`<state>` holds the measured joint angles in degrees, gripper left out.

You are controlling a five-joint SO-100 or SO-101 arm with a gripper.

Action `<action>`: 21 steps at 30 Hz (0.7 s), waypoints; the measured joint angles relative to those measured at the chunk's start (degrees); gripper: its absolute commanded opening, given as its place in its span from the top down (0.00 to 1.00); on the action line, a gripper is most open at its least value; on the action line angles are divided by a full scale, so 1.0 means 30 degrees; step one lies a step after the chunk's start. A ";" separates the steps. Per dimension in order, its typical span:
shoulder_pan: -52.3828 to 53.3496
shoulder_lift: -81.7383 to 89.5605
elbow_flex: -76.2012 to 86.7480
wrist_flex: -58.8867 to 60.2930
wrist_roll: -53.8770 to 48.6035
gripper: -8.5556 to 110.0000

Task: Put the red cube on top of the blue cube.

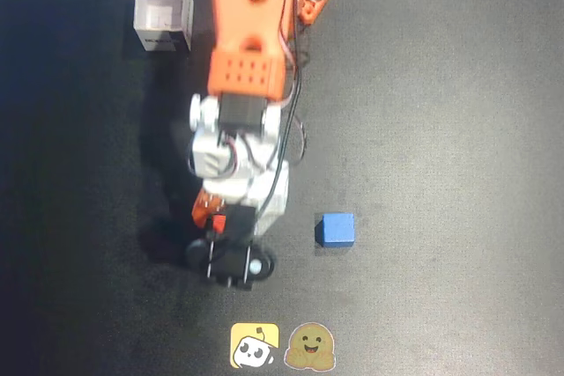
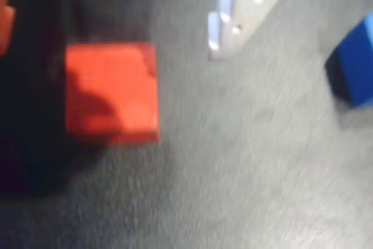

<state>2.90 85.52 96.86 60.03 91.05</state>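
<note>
While the red cube [image 2: 111, 91] sits on the table below the fingers, the gripper [image 1: 231, 237] is spread, pinching nothing. Blue cube [image 1: 337, 229] lies apart, to the right in the overhead view.

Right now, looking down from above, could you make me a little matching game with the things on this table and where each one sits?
Things:
1. blue cube
2. red cube
3. white box
4. two cartoon stickers

Places in the overhead view:
A. top left, beside the orange arm
B. bottom edge, middle
C. alone on the dark mat, right of the arm
D. mostly hidden under the arm's tip

Pairs: 1-C, 2-D, 3-A, 4-B
</note>
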 measured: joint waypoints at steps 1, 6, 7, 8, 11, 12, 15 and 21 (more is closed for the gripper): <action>0.0029 -0.0322 -0.0234 -0.0088 -0.0059 0.71; 0.0029 -0.1582 -0.0996 -0.0234 -0.0762 0.71; 0.0029 -0.1816 -0.1055 -0.0322 -0.0879 0.71; 0.0029 -0.2021 -0.1084 -0.0352 -0.1055 0.71; 0.0029 -0.2783 -0.1084 -0.0352 -0.1465 0.71; 0.0029 -0.3018 -0.1084 -0.0352 -0.1582 0.71; 0.0029 -0.3486 -0.1084 -0.0352 -0.1729 0.71; 0.0498 -0.4189 -0.1084 -0.0352 -0.1816 0.71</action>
<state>4.39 72.95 93.60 58.97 85.61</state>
